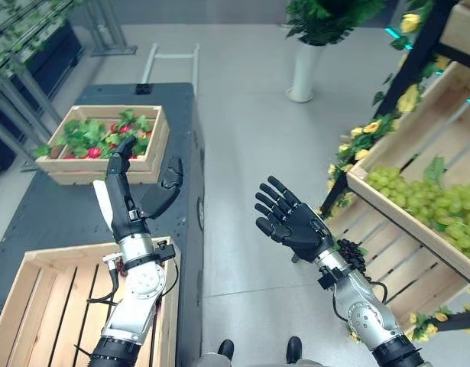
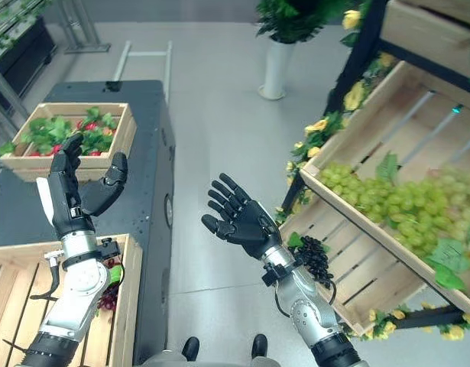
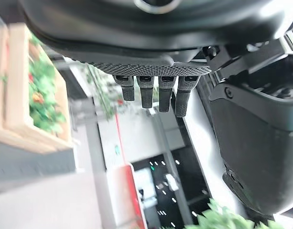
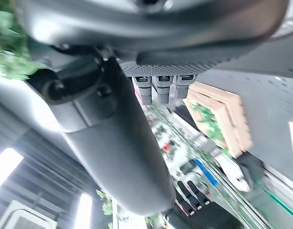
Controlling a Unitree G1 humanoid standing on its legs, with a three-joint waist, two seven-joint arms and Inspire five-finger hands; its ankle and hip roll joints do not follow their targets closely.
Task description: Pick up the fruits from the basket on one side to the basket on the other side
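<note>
Wooden crate [image 1: 21, 298] sits nearest on the dark desk [image 1: 51, 214], a dark grape bunch [image 2: 108, 297] inside. The left hand [image 1: 124, 187] hovers above it, fingers straight, empty. The right hand [image 1: 292, 222] is spread, empty, beside the shelf's green grapes [image 1: 426, 202].

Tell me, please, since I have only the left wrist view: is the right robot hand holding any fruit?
Observer: No, the right robot hand is open and empty, palm up.
Operator: Is any fruit near it?
Observer: Yes, a dark grape bunch lies in the slatted crate beside its wrist.
Operator: And the other one?
Observer: The left robot hand is open and raised above the dark table.
</note>
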